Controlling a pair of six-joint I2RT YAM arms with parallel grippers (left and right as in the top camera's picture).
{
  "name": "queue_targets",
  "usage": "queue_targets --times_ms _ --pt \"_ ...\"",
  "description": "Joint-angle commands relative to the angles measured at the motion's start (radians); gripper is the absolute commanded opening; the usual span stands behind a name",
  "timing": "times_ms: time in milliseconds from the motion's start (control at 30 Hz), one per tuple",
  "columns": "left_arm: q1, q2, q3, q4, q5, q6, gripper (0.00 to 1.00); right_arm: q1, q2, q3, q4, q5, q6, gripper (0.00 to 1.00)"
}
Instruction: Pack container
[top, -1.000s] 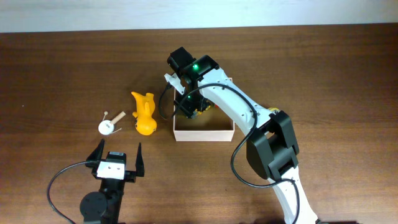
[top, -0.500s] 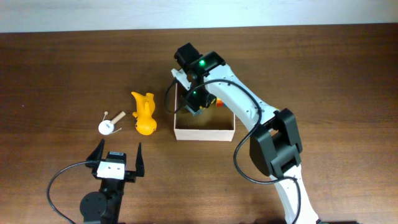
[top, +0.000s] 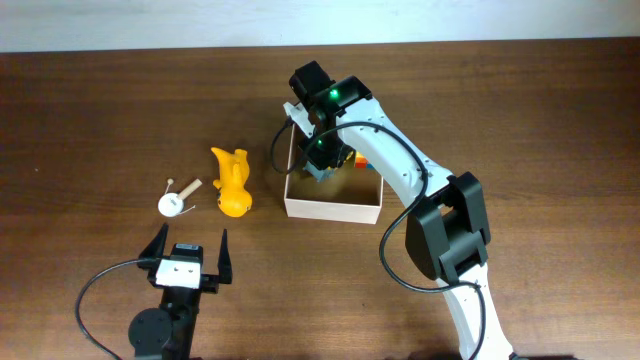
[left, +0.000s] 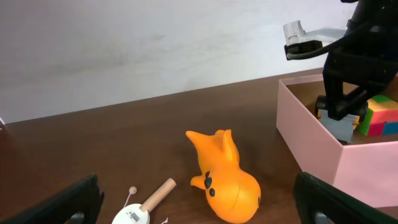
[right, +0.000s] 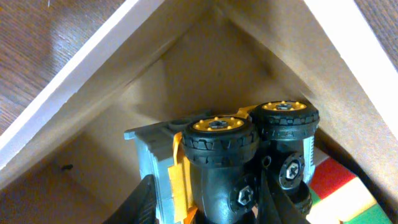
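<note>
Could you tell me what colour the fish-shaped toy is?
The fish-shaped toy is orange-yellow, clearest in left wrist view.

— What sort of place are you working in?
— You're at a robot lab bench: a bare dark wooden table (top: 100, 120) by a plain pale wall (left: 124, 50), with a left arm (top: 165, 325), a right arm (top: 400, 170), an orange toy (top: 232, 188) and a container (top: 330, 211) for props.

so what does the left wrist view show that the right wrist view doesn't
Left wrist only: the orange whale-shaped toy and the white toy with a wooden handle, both on the table. Right wrist only: black tyres with yellow hubs, up close. Both: the container, the grey toy truck in it and the multicoloured block.
</note>
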Motion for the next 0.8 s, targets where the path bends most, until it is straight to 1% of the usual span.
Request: queue_targets --times_ms 0,233,533,667,767 --pt "0.003 -0.008 -0.005 -0.003 -0.007 0.016 0.99 -0.004 0.017 0.002 -0.002 0.024 0.002 0.26" --pt "0.003 -0.008 -0.005 -0.003 -0.007 0.016 0.99 -0.003 0.017 0.034 -0.044 -0.018 0.001 0.2" --pt "0.003 -0.008 -0.005 -0.003 -0.007 0.016 0.99 -0.003 0.017 0.161 -0.134 -0.051 0.001 0.2" --pt "0.003 -0.008 -0.005 -0.003 -0.007 0.016 0.99 -0.004 0.017 0.232 -0.182 -0.124 -0.016 0.2" --pt "0.003 -0.008 -0.005 -0.003 -0.007 0.016 0.99 -0.007 0.017 0.277 -0.214 -0.255 -0.061 0.2"
